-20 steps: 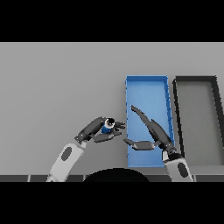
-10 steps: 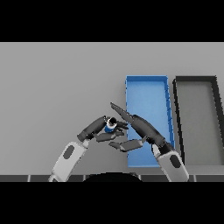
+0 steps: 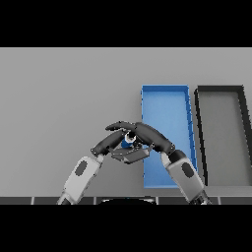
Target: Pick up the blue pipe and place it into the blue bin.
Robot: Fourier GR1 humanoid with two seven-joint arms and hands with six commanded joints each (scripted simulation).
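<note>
Head view: the left hand (image 3: 109, 143) curls its fingers round the pipe (image 3: 129, 140), just off the blue bin's (image 3: 165, 98) 9 o'clock edge. The right hand (image 3: 147, 135) reaches from 3 o'clock, fingers straight and thumb spread, closing over the pipe and the left fingers. A dark bin (image 3: 220, 89) sits at the blue bin's 3 o'clock.

You have a single view here, from the robot's head, looking steeply down and forward onto the grey worktop (image 3: 64, 93). The worktop runs from the lower edge up to the top of the picture, so its far part lies highest in the frame. Both arms enter from the lower edge, near the camera, and the left hand (image 3: 109, 141) and the right hand (image 3: 147, 135) meet just below the frame's centre. The blue bin (image 3: 166, 93) stands right of centre and a dark bin (image 3: 244, 118) sits against the right edge, its outer wall partly cut off. With no second view, nothing overlaps.
</note>
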